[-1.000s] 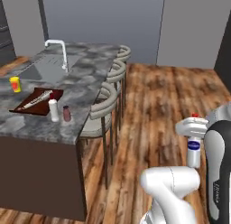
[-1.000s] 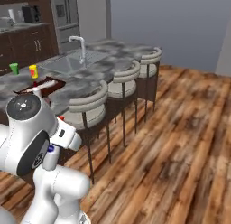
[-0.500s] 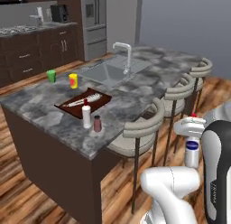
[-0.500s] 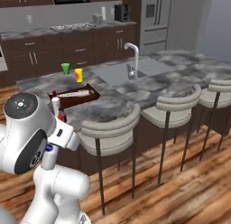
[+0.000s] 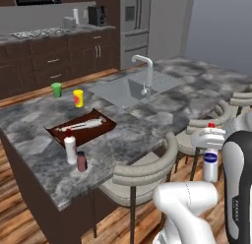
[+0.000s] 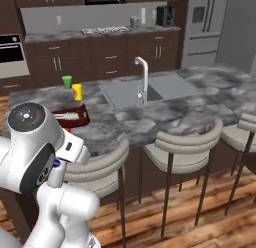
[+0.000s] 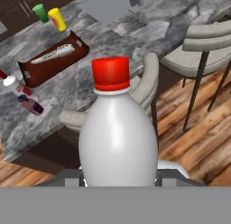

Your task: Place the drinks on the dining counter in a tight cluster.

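My gripper (image 5: 210, 139) is shut on a pale bottle (image 5: 210, 162) with a red cap and a blue label, held upright over the wooden floor, to the right of the dining counter (image 5: 162, 110). In the hand view this bottle (image 7: 118, 137) stands close up between the jaws. Near the counter's front left corner stand two more drinks side by side: a white bottle with a red cap (image 5: 70, 147) and a short pinkish-red one (image 5: 81, 162). The hand view shows the same two at its left edge, the white bottle (image 7: 12, 84) and the pinkish-red one (image 7: 32, 105).
A dark brown tray (image 5: 81, 127) with a pale utensil lies behind the two bottles. A green cup (image 5: 57, 89) and a yellow cup (image 5: 78, 98) stand farther back. The sink (image 5: 130, 88) and tap (image 5: 146, 73) sit mid-counter. Stools (image 5: 142, 176) line the near side between me and the counter.
The whole picture has shifted as the base moved: the counter now lies closer and more side-on. The bottle stays in my gripper, at the same place beside the arm.
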Available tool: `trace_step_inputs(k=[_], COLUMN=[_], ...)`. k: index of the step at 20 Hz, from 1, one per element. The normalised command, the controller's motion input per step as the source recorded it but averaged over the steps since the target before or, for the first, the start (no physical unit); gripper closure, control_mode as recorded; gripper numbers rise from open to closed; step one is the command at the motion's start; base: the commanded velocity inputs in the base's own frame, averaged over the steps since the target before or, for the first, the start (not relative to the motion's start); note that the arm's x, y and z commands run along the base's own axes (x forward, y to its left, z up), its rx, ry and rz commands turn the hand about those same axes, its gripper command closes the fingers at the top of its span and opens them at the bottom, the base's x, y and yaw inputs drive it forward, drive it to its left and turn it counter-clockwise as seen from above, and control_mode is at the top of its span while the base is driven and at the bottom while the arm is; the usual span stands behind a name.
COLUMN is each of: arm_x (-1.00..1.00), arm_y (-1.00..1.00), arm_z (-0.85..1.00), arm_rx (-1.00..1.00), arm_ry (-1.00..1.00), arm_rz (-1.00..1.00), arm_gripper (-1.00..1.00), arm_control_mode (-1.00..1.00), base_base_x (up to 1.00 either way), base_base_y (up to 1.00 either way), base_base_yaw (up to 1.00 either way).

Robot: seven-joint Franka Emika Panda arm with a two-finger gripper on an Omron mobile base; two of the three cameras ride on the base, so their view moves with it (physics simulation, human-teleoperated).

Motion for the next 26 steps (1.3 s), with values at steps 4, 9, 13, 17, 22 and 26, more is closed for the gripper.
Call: trace_step_inputs(k=[4,9,13,17,22,26], arm_x=[0.0,0.0,0.0,0.0,0.0,0.0], arm_y=[0.0,0.0,0.0,0.0,0.0,0.0], arm_z=[0.0,0.0,0.0,0.0,0.0,0.0], arm_rx=[0.0,0.0,0.0,0.0,0.0,0.0], arm_ry=[0.0,0.0,0.0,0.0,0.0,0.0], arm_rz=[0.0,0.0,0.0,0.0,0.0,0.0], arm_gripper=[1.0,1.0,1.0,1.0,1.0,1.0], arm_control_mode=[1.0,1.0,1.0,1.0,1.0,1.0], base_base_x=[0.91,0.41,0.27,0.55,0.72,0.26], base_base_y=[-0.26,-0.13,0.37,0.6,0.3,0.26], base_base_yaw=[0.43,0.38,0.22,0.16,0.13,0.04])
